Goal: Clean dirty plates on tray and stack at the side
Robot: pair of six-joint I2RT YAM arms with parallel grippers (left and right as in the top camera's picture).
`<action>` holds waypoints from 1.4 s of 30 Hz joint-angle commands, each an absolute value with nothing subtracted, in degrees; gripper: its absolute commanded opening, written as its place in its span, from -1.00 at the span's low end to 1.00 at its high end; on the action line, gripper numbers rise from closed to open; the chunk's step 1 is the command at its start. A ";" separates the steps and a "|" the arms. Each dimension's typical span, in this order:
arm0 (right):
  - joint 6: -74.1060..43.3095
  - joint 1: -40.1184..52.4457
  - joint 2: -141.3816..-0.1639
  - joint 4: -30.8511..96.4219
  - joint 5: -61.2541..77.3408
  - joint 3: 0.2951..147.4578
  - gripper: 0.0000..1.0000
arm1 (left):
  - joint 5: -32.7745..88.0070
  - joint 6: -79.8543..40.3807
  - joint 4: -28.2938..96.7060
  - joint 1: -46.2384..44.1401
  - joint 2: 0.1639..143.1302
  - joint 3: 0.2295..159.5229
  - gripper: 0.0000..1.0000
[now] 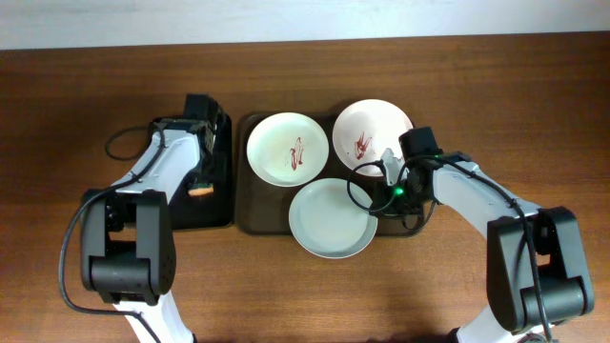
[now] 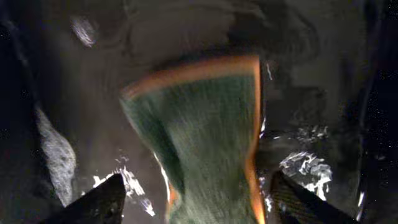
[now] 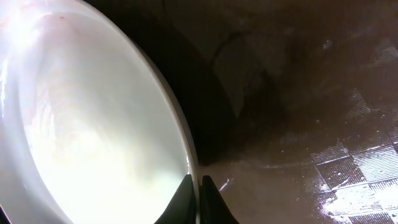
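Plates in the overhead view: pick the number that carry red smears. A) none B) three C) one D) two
D: the rear-left plate and the rear-right plate each show red smears, while the front plate looks clean.

The sponge (image 2: 205, 143) is smeared by blur and its lower end runs off the bottom edge; from overhead only an orange sliver of it shows. The plate (image 3: 93, 124) is cut off left, top and bottom. Of the right gripper (image 3: 198, 186) only the jaws' tips show; overhead, wrist and cables hide them.
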State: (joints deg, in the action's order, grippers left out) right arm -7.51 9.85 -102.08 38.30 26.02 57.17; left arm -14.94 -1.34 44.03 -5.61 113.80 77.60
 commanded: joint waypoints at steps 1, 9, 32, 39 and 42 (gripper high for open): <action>-7.60 10.17 -102.06 38.33 26.35 58.00 -0.92 | -16.73 -1.43 41.15 -5.45 112.90 79.22 0.60; -7.60 10.17 -102.06 38.33 26.35 58.00 -0.92 | -14.26 -1.50 38.35 -5.45 114.19 78.89 0.72; -4.91 10.17 -100.38 38.57 25.96 58.59 -0.92 | -11.38 -2.39 45.74 -5.45 109.89 80.90 0.57; -3.22 10.17 -91.39 45.58 15.97 63.51 -0.92 | -2.02 -9.63 55.40 -5.45 109.25 80.90 0.55; -3.22 10.20 -88.95 48.16 11.05 65.41 -0.92 | -0.69 -9.63 55.55 -5.45 108.57 80.88 0.59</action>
State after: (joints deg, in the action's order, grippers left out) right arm -4.23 9.85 -92.58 46.81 17.47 62.57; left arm -4.78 -8.01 55.29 -5.61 110.78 80.25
